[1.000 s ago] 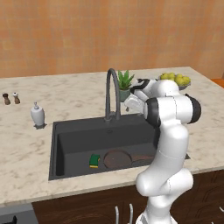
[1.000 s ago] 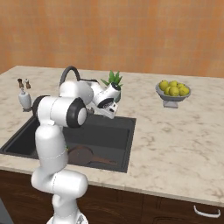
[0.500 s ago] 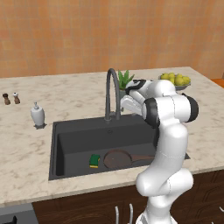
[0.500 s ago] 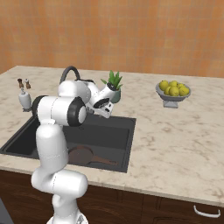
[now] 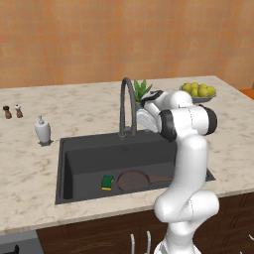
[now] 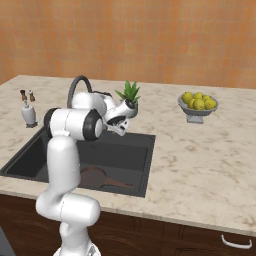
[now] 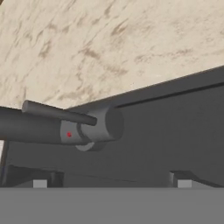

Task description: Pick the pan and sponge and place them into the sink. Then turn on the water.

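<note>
Here, the large dark grey rectangular sink (image 5: 89, 158) set in a beige marbled stone counter (image 5: 84, 106) holds the round dark brown pan (image 5: 133, 180) and, just beside it, the small green-and-yellow sponge (image 5: 107, 182). Behind the sink stand a white soap bottle (image 5: 43, 131), a spiky green plant (image 6: 129, 92) and a bowl of lemons (image 6: 199, 103). The two-finger gripper (image 7: 111, 177), fingers spread wide and empty, has edged closer to the tall dark arched faucet (image 5: 127, 106), whose lever lies just ahead.

arm: glossy white rounded links | joints: dark bands | claw (image 7: 112, 179): 2 dark tips
</note>
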